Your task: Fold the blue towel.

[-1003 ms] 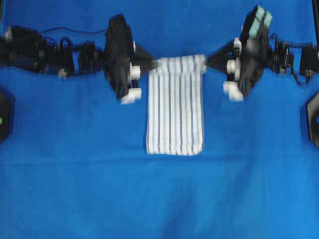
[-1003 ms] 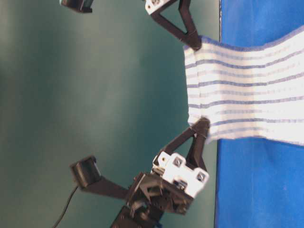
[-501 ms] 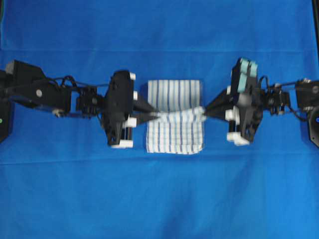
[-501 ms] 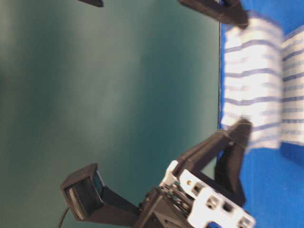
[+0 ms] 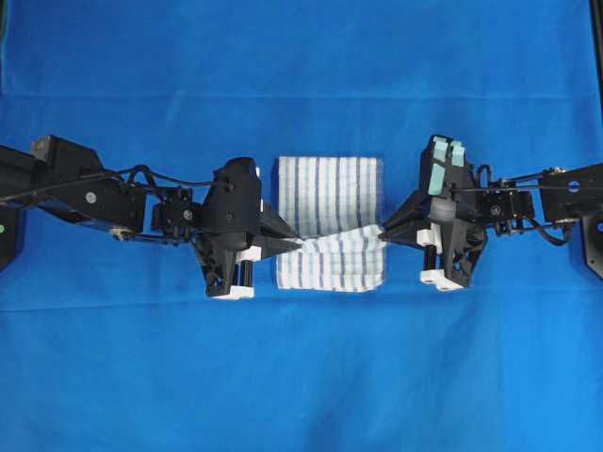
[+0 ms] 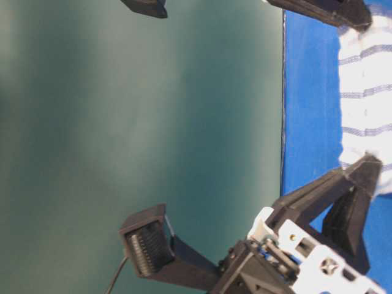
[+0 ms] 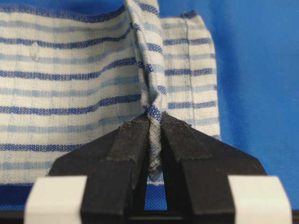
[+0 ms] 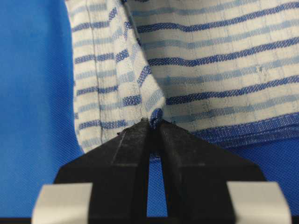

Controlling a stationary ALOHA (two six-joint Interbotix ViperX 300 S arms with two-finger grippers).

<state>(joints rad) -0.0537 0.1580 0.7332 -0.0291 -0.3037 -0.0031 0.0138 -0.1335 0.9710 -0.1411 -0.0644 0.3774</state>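
Striped white towel (image 5: 328,221) lies mid-table on the blue cover (image 5: 301,377), spanning the gap between both grippers. Left gripper (image 5: 295,241) is clamped on the left corner of the lifted top layer, right gripper (image 5: 381,232) clamped on its right corner. That pinched edge is stretched across the towel, above the lower layer.

Count: 1 blue towel (image 5: 328,222), 2 tools, 1 bench (image 5: 301,377).

Left tool (image 5: 294,243) x1 and right tool (image 5: 381,233) x1, each with 2 black fingers (image 7: 128,144) pinched together, so 4 fingers total. One wrist camera per arm in the table-level view, though the upper one is cut off at the frame edge, so that's probably 2. Towel shows 2 layers where it's doubled over; can't rule out more underneath.
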